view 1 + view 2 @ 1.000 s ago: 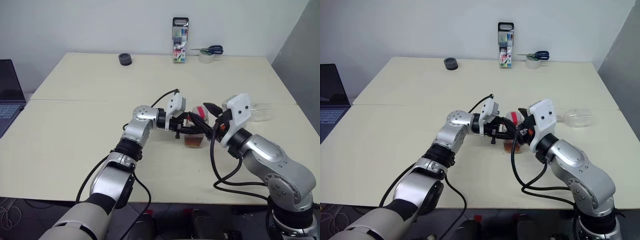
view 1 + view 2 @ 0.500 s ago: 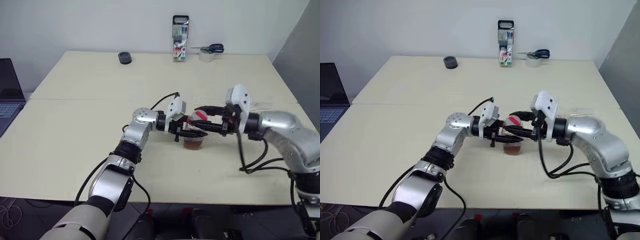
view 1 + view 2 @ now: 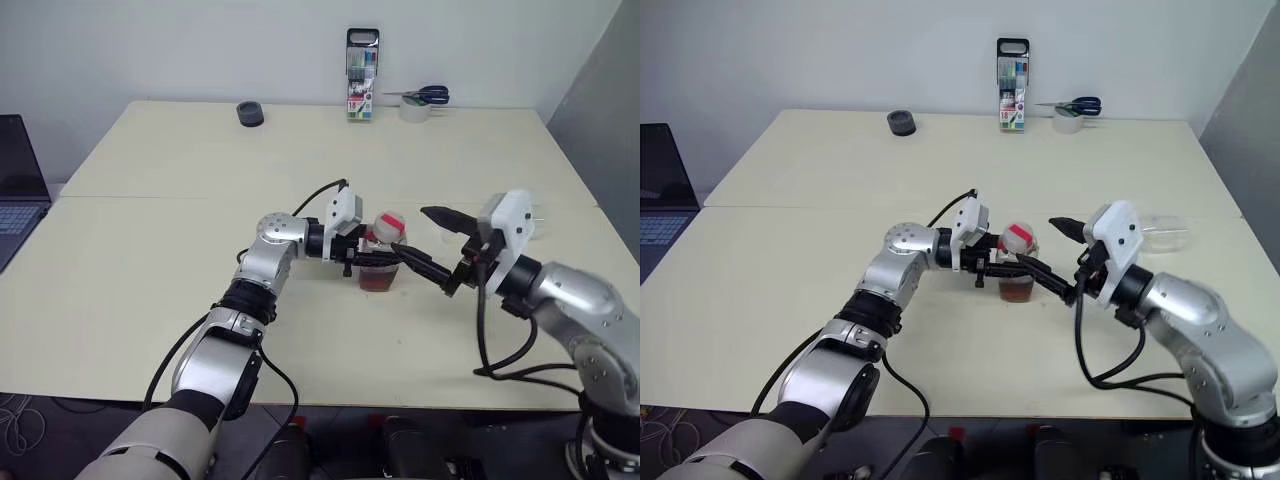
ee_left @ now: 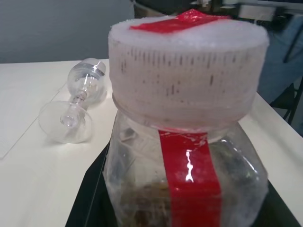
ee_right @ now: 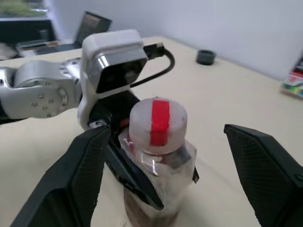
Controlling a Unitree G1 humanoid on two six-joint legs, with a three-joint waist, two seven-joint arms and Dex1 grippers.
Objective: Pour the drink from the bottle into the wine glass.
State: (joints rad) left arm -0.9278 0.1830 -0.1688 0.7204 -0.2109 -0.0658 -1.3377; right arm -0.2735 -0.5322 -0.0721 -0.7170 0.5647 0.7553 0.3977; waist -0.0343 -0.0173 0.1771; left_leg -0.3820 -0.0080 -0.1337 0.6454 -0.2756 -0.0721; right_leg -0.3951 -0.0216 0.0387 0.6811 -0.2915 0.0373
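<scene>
The bottle (image 3: 381, 265) stands upright at the table's middle, clear plastic with a red label stripe and a pale cap (image 5: 157, 119) crossed by red. The drink (image 3: 1017, 291), reddish-brown, fills only its bottom. My left gripper (image 3: 370, 260) reaches in level from the left and is shut on the bottle's body. Just right of the bottle my right gripper (image 3: 432, 245) points at it with its fingers spread wide on either side of the cap, touching nothing. The wine glass (image 3: 1164, 232) lies on its side on the table beyond my right wrist, also seen as the wine glass (image 4: 78, 106) behind the bottle.
At the table's far edge stand a marker pack (image 3: 361, 62), a tape roll with scissors (image 3: 420, 100) on it, and a small black round object (image 3: 250, 116). A laptop (image 3: 15, 190) sits off the left side.
My right gripper has opened wide and drawn back slightly to the right, its fingers on either side of the bottle's cap. The left gripper keeps holding the bottle in place.
</scene>
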